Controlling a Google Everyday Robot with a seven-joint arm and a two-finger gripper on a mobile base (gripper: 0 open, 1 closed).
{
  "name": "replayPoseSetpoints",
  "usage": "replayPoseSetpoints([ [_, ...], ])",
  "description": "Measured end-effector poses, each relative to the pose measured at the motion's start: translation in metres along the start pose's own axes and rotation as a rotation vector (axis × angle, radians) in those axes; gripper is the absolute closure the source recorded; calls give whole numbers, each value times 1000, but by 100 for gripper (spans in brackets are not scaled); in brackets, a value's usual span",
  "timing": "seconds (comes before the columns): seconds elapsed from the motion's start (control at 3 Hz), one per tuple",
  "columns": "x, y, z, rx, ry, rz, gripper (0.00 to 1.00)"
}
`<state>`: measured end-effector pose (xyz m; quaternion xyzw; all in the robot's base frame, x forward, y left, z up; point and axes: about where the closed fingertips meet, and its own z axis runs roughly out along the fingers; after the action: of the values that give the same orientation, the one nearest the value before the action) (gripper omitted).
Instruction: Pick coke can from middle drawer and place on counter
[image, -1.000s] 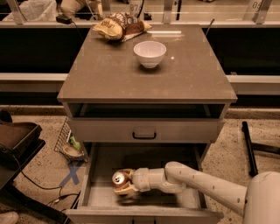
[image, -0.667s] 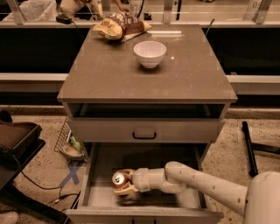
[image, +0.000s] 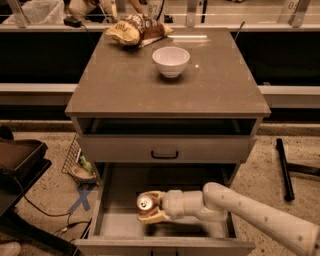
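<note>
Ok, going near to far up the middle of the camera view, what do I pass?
Open middle drawer → gripper inside it, shut on the coke can → closed drawer front with a black handle → counter → white bowl → snack bags at the counter's far edge.

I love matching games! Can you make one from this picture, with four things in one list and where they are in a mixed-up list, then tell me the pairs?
Things:
1. coke can
2. white bowl
3. snack bag
4. gripper

Places:
A. upright on the counter, in front of the bag
B. lying at the counter's back edge
C. inside the open middle drawer, closed around the can
D. red, gripped on both sides

Pairs: 1-D, 2-A, 3-B, 4-C
</note>
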<state>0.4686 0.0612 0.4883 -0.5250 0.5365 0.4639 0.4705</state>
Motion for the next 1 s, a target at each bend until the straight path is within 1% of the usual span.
replayPoseSetpoints([
  [0.33,-49,22,-56,42,-19,37,100],
  [0.67,-110,31,-116,105,-5,80,100],
  [1.0,-177,27,-163,179,12,111,100],
])
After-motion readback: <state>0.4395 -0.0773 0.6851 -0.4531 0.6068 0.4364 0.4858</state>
